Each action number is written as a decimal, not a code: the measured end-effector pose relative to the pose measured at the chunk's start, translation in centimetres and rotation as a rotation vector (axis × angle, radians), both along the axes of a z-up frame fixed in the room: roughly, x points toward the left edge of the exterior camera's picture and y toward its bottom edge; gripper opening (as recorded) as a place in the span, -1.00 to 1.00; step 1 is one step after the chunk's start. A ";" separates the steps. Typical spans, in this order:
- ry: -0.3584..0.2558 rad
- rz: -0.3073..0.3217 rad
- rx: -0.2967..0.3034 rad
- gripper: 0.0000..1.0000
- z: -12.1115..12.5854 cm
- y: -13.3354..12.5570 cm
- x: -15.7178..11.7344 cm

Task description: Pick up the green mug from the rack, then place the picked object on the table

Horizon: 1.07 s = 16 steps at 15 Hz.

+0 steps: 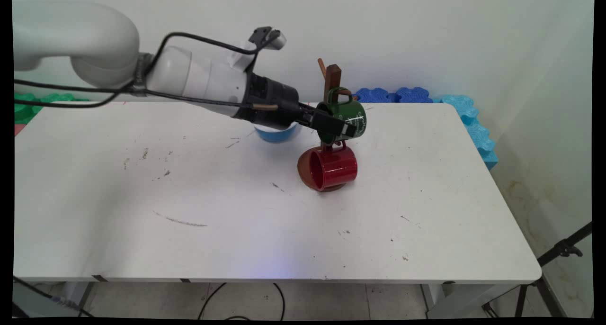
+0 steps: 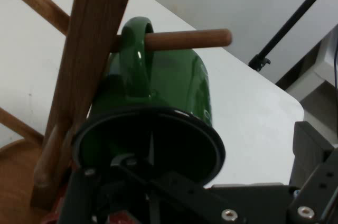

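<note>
Your arm reaches in from left, near level, tilted slightly down. Gripper (image 1: pixel 342 127) at green mug's (image 1: pixel 348 116) rim: one finger (image 1: pixel 331 122) outside wall; open, not closed on it. Blue bowl (image 1: pixel 277 134) behind wrist. White table (image 1: pixel 189 211), scuffed; pale wall behind, blue foam (image 1: pixel 397 95) at right rear. Mug hangs by handle on rack's (image 1: pixel 333 78) peg (image 2: pixel 190 39), axis near level, mouth toward gripper. Red mug (image 1: pixel 329 168) below on rack, mouth facing left.

Green mug (image 1: pixel 348 114) hung by handle on wooden peg (image 2: pixel 190 39), hand (image 1: pixel 338 126) open at rim
</note>
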<state>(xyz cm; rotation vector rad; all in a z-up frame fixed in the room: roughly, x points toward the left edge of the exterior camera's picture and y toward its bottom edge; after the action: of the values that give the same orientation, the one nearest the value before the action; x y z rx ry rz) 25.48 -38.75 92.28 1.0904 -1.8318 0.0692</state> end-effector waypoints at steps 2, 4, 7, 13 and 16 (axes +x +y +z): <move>0.012 0.008 -0.003 1.00 -0.7 -0.3 -0.4; 0.022 0.012 -0.006 1.00 -1.3 -0.4 -0.8; 0.035 0.015 -0.013 -1.00 -2.0 -0.6 -1.2; 0.052 0.009 -0.030 -1.00 -2.7 -0.6 -1.7; 0.062 0.004 -0.037 -1.00 -2.7 -0.4 -1.9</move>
<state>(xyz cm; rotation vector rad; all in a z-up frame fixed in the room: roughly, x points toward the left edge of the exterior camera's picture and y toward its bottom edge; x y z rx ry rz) 23.60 -39.10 89.58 1.0589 -1.7661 0.0707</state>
